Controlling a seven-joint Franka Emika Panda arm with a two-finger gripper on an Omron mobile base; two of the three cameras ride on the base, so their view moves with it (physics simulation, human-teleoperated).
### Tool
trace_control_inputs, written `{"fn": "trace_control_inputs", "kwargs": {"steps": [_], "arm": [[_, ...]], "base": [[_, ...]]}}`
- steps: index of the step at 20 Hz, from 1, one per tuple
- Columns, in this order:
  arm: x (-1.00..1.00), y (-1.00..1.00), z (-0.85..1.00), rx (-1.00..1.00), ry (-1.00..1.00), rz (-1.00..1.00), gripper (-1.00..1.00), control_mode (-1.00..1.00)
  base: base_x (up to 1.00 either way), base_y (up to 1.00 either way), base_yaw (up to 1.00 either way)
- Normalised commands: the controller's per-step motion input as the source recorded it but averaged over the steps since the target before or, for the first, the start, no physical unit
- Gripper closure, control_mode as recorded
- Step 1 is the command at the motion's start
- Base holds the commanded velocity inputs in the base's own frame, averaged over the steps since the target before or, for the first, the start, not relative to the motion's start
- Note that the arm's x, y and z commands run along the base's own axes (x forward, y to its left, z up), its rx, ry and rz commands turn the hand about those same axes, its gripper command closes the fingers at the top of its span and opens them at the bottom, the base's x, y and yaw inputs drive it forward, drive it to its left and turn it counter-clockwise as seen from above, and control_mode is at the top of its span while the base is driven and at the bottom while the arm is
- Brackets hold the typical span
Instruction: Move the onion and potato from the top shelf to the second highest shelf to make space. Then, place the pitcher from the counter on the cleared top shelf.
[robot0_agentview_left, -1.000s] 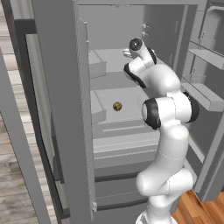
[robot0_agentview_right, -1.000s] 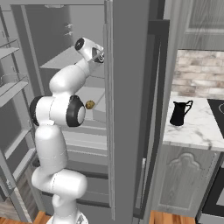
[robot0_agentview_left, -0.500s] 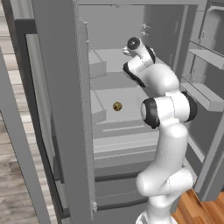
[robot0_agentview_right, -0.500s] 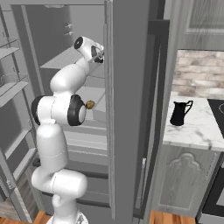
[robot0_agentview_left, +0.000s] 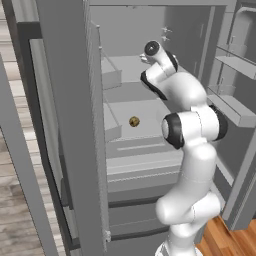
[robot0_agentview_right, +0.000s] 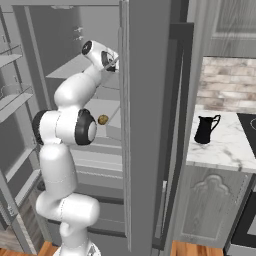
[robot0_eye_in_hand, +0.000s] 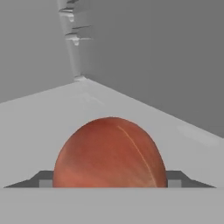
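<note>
Arm up high, fingers (robot0_eye_in_hand: 110, 183) flanking onion (robot0_eye_in_hand: 110, 153).

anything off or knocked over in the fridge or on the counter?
Nothing stands out. The onion sits whole on the top shelf between the hand's fingertips. The potato rests on the shelf below. The pitcher stands upright on the counter, nothing spilled.

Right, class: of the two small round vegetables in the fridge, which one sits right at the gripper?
The onion, the smooth red-orange ball between the gripper's fingertips. The duller, mottled brown-yellow potato lies on a lower shelf.
</note>
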Motion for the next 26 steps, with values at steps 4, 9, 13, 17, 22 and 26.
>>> {"fn": "trace_control_inputs", "kwargs": {"steps": [4, 9, 13, 17, 22, 26], "arm": [[-0.88, 0.38, 0.0, -0.02, -0.02, 0.04, 1.0, -1.0], [-1.0, 0.37, 0.0, 0.0, 0.0, 0.06, 1.0, -1.0], [-1.0, 0.24, 0.0, 0.0, 0.0, 0.09, 1.0, -1.0], [-1.0, 0.18, 0.02, 0.0, 0.0, 0.08, 1.0, -1.0], [-1.0, 0.32, 0.0, 0.0, 0.0, 0.11, 1.0, -1.0], [-1.0, 0.24, 0.0, 0.0, 0.07, 0.15, 1.0, -1.0]], "base": [[0.0, 0.0, 0.0], [0.0, 0.0, 0.0], [0.0, 0.0, 0.0], [0.0, 0.0, 0.0], [0.0, 0.0, 0.0], [0.0, 0.0, 0.0]]}}
